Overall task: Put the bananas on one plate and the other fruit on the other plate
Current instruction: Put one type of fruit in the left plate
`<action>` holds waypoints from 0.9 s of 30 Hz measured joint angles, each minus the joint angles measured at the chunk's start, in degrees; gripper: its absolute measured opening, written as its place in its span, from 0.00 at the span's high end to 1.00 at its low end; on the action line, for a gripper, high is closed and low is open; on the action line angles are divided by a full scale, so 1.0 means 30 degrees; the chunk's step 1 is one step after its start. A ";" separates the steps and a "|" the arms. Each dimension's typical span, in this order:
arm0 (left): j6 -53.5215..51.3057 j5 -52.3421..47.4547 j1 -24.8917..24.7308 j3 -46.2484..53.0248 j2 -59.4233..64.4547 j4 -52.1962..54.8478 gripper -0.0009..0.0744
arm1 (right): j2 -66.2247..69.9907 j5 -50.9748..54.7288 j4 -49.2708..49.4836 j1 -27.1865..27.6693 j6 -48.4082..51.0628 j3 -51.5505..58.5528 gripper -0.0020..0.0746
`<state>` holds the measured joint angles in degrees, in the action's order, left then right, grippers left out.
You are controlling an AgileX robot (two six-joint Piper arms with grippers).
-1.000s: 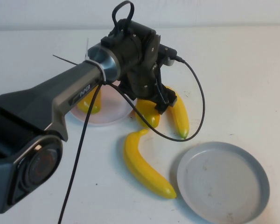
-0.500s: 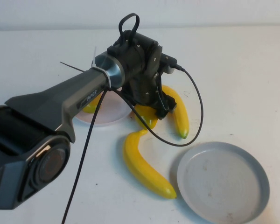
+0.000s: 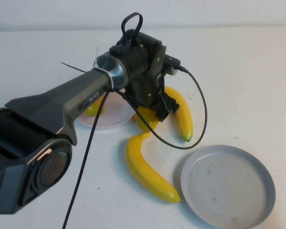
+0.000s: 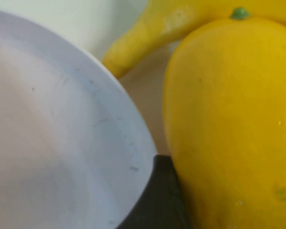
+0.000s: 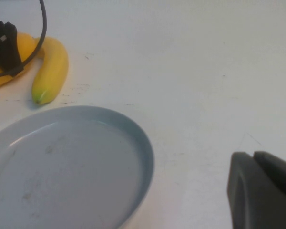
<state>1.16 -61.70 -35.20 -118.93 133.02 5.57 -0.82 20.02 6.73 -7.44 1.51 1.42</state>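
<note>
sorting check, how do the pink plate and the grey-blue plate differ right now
The pink plate is smaller and already holds a yellow fruit; the grey-blue plate is larger, speckled and holds nothing. The left gripper is beside the pink plate, at a mango; the right gripper is near the grey-blue one. Both are round and rimmed.

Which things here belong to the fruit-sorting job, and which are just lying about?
Job:
- near banana, far banana
- first mango, on the pink plate
- second mango, off the plate, at the left gripper
- grey-blue plate, no fruit on it
- right gripper, over the table near that plate

Not the job:
- white table
- black cable on the left arm
</note>
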 joint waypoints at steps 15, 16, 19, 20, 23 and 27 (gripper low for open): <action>0.0458 -0.2539 0.1985 -0.3691 -0.0212 0.1465 0.27 | 0.0000 0.0000 0.0000 0.0000 0.0000 0.0000 0.99; 0.0600 -0.2539 0.2353 -0.3691 -0.0095 0.1465 0.27 | 0.0000 0.0000 0.0000 0.0000 0.0000 0.0000 0.99; 0.0768 -0.2409 0.3127 -0.3563 0.0071 0.1539 0.27 | 0.0000 0.0000 0.0000 0.0000 0.0000 0.0000 0.99; 0.0768 -0.2395 0.3294 -0.3435 0.0103 0.1539 0.27 | 0.0000 0.0000 0.0000 0.0000 0.0000 0.0000 0.99; 0.0768 -0.2204 0.3520 -0.3060 0.0103 0.1539 0.27 | 0.0000 0.0000 0.0000 0.0000 0.0000 0.0000 0.99; 0.0768 -0.1778 0.3671 -0.2374 0.0103 0.1267 0.25 | 0.0000 0.0000 0.0000 0.0000 0.0000 0.0000 0.99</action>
<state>3.47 -67.04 -24.18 -126.05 133.33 9.37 -0.82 20.02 6.73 -7.44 1.51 1.42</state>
